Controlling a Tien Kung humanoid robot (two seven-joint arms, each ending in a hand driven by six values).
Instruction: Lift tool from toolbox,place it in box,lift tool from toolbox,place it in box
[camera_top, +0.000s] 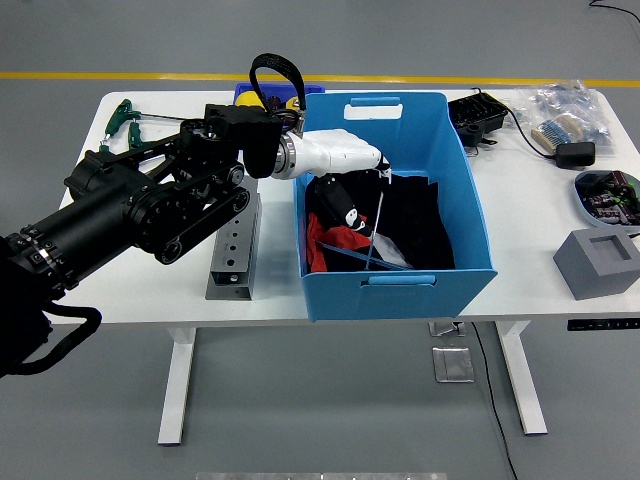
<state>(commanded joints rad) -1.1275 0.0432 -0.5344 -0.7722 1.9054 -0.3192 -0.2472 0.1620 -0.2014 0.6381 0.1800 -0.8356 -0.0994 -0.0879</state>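
Grey floor with a yellow line behind, white table in front. The left arm reaches in from the left and the left hand, in its white shell, hangs over the blue box, dark fingers pointing down inside. A thin tool stands tilted in the box just beside the fingers, its lower end among the black and red contents; whether the fingers grip it cannot be told. The grey drilled block lies left of the box, the toolbox behind the arm.
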